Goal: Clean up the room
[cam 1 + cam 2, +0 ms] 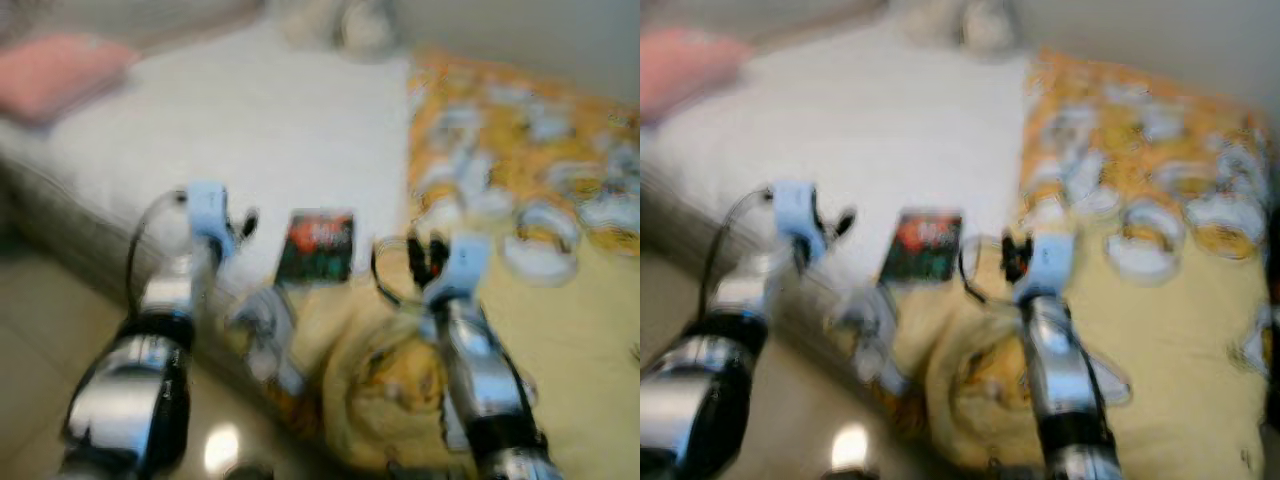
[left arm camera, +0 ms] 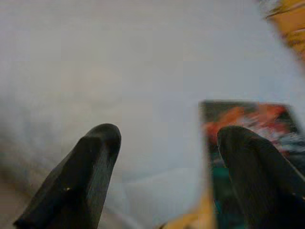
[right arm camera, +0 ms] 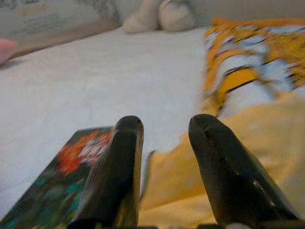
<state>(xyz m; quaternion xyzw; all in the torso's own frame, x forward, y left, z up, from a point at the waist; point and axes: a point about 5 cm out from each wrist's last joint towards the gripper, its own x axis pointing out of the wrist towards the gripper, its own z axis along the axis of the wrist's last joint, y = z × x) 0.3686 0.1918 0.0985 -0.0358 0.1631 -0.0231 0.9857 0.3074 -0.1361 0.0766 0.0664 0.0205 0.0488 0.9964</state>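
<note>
A dark book (image 1: 316, 245) with a red and green cover lies flat on the white bed (image 1: 250, 120), near its front edge. A yellow patterned blanket (image 1: 520, 180) covers the bed's right side and bunches up beside the book. My left gripper (image 2: 164, 138) hovers open just left of the book (image 2: 248, 124), nothing between its fingers. My right gripper (image 3: 164, 126) is open over the blanket's edge (image 3: 228, 138), right of the book (image 3: 71, 176).
A pink pillow (image 1: 55, 70) lies at the bed's far left corner. Pale cushions or soft toys (image 3: 159, 14) rest at the head of the bed. Tan floor (image 1: 40, 330) shows at the lower left. The eye views are blurred.
</note>
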